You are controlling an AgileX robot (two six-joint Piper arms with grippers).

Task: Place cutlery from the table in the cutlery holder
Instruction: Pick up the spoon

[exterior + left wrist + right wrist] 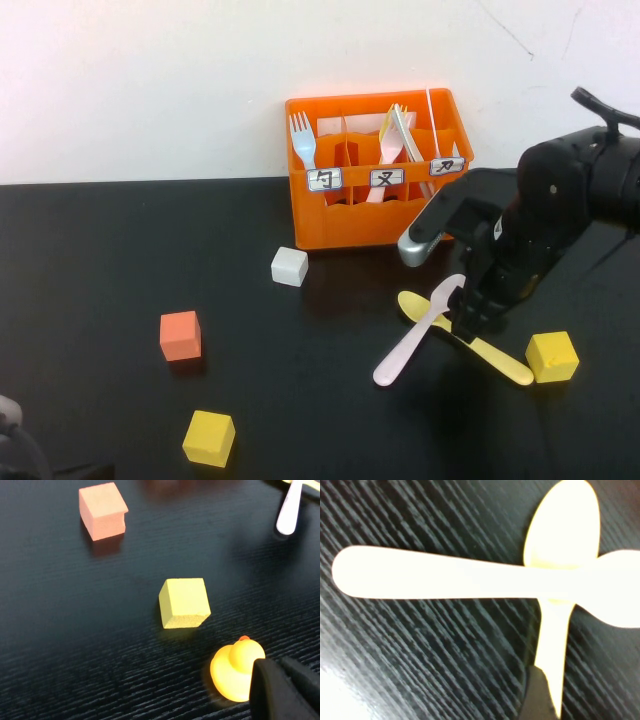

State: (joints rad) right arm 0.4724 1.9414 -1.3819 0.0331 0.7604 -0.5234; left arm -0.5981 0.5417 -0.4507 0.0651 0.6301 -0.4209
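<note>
1. The right claw (468, 318), fingers apart, hangs over two crossed spoons at five o'clock from the orange holder (330, 215); next it must close on one.
2. On the surface (100, 260): pink spoon (418, 330), yellow spoon (495, 355), four cubes.
3. The left claw (280, 690), at seven o'clock, sits together.

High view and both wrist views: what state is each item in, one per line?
Pink spoon: lying on the table, crossed over the yellow spoon.
Yellow spoon: flat on the table.
Holder: upright, with a fork and other cutlery inside.
Right gripper: over the crossed spoons.
Left gripper: shut, beside a toy duck.
</note>
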